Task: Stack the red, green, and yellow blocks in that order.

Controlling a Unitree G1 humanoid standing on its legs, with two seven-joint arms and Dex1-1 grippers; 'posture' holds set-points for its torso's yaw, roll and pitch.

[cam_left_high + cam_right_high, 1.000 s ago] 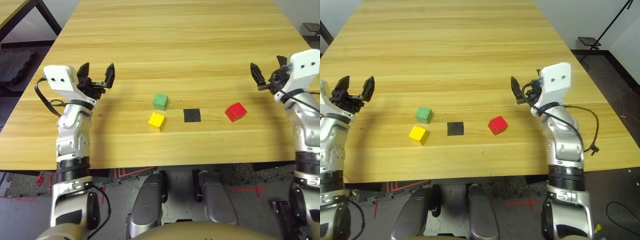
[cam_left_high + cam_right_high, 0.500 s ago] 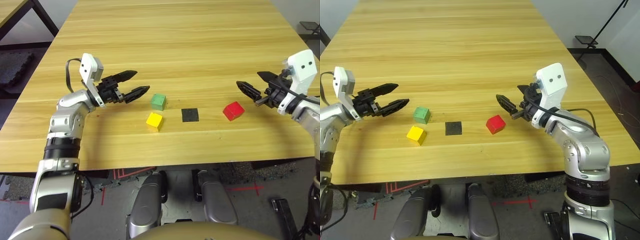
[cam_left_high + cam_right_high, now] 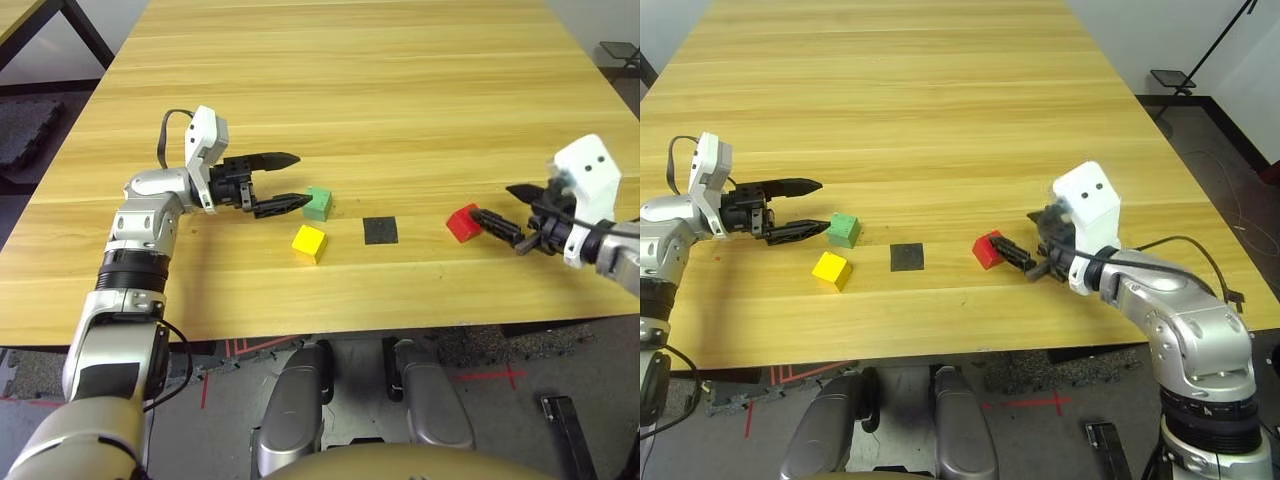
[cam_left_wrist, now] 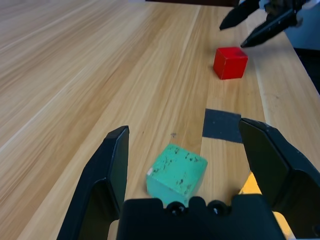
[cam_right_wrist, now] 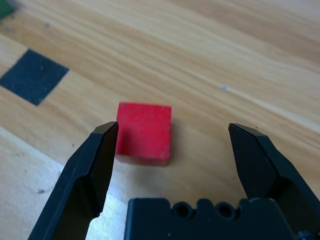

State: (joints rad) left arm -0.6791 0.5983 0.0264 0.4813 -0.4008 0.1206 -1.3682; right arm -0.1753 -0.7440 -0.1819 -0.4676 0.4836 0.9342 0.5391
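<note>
Both pincers, left (image 3: 290, 182) and right (image 3: 500, 208), gape apart, the right seemingly just beside the red block (image 3: 463, 223) on the bench.

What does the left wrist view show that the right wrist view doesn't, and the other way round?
Only the left wrist view: the left gripper's own open fingers, a piece of the yellow block, and the right gripper out beyond the red block.

Only the right wrist view: the right gripper's own open fingers from close up, one beside the red block.

Both: the red block, the black square patch, the wooden table and the green block, just a corner of it in the right wrist view.
</note>
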